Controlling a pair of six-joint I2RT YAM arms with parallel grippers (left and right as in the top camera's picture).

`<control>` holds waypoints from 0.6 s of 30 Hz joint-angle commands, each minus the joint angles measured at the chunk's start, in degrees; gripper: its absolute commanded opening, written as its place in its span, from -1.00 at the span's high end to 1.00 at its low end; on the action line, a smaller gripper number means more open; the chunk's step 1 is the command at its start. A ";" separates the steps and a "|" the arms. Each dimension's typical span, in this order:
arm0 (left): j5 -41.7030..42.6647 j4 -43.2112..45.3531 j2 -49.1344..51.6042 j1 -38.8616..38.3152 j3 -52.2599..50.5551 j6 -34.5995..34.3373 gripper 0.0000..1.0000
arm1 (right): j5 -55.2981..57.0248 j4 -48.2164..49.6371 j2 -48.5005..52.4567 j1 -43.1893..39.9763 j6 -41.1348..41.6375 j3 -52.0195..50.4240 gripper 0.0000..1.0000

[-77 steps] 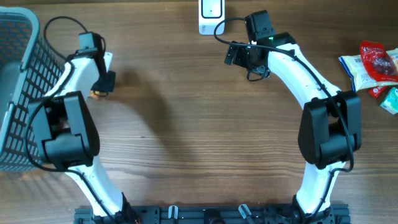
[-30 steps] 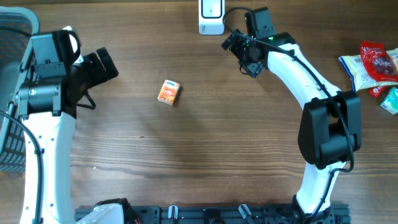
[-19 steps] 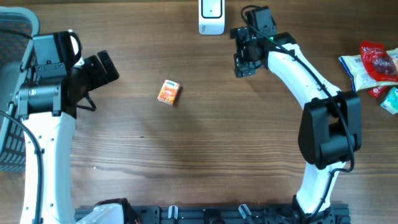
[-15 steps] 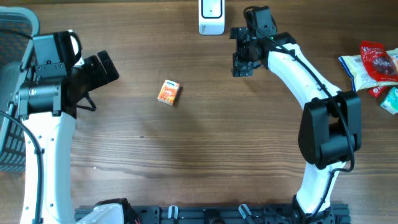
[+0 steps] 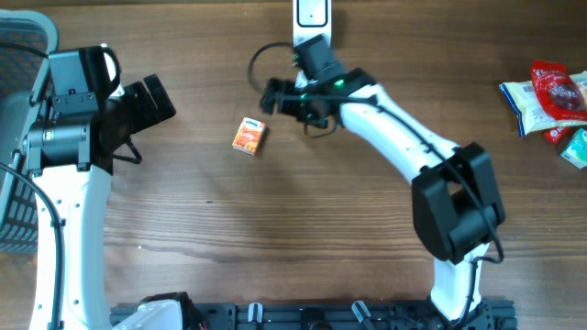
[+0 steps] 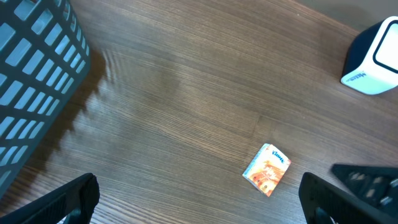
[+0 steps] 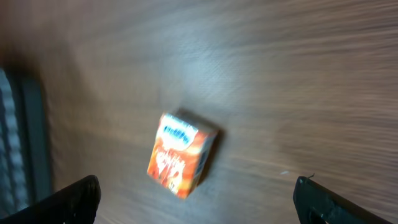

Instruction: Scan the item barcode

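Right wrist: orange pack (image 7: 180,154), blue logo

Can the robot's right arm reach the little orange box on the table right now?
Probably yes. The right gripper hangs open just beside the small orange cardboard box, which lies alone on the brown wooden table. Nothing stands between them.

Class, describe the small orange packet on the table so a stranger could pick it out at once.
On the brown wooden table, look between the dark mesh basket at the left edge and the white scanner at the far edge. There a small orange packet with a blue label lies alone on bare wood, unlike the red-and-white snack bags heaped at the right edge.
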 commanded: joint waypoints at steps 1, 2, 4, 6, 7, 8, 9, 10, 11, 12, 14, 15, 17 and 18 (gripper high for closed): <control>0.07 0.11 -0.35 0.26 0.17 -0.90 -1.00 | 2.16 -0.02 -1.97 0.33 -0.92 0.33 -0.99; 0.07 0.13 -0.35 0.26 0.17 -0.90 -1.00 | 2.21 0.52 -1.77 0.72 -0.72 0.13 -0.99; 0.07 0.11 -0.35 0.26 0.17 -0.90 -1.00 | 2.82 2.34 -1.31 1.92 -1.03 -0.26 -1.00; 0.07 0.11 -0.35 0.26 0.17 -0.90 -1.00 | 2.82 3.28 -0.17 3.43 -0.96 -0.26 -1.00; 0.07 0.13 -0.35 0.26 0.17 -0.92 -1.00 | 2.84 3.65 0.48 4.55 -0.94 -0.26 -0.99; 0.07 0.13 -0.35 0.26 0.17 -0.92 -1.00 | 2.91 3.89 1.29 5.51 -0.94 -0.26 -1.00; 0.07 0.11 -0.35 0.26 0.17 -0.90 -1.00 | 3.17 4.24 2.12 6.54 -0.94 -0.26 -0.99; 0.07 0.13 -0.35 0.26 0.17 -0.92 -1.00 | 3.76 4.61 2.97 7.61 -0.90 -0.26 -1.00; 0.07 0.13 -0.35 0.26 0.17 -0.90 -1.00 | 4.57 5.03 3.89 8.68 -0.81 -0.26 -0.99; 0.07 0.13 -0.35 0.26 0.17 -0.92 -1.00 | 5.38 5.29 4.63 9.49 -0.79 -0.26 -0.99; 0.07 0.13 -0.35 0.26 0.17 -0.90 -1.00 | 8.57 5.38 6.40 11.54 1.44 -0.26 -0.99; 0.07 0.11 -0.35 0.26 0.17 -0.90 -1.00 | 9.40 5.38 6.78 12.11 2.12 -0.26 -0.99; 0.07 0.13 -0.35 0.26 0.17 -0.90 -1.00 | 10.99 5.79 7.56 13.42 2.14 -0.26 -0.91; 0.07 0.13 -0.35 0.26 0.17 -0.90 -1.00 | 11.82 5.86 7.76 13.84 2.16 -0.26 -0.82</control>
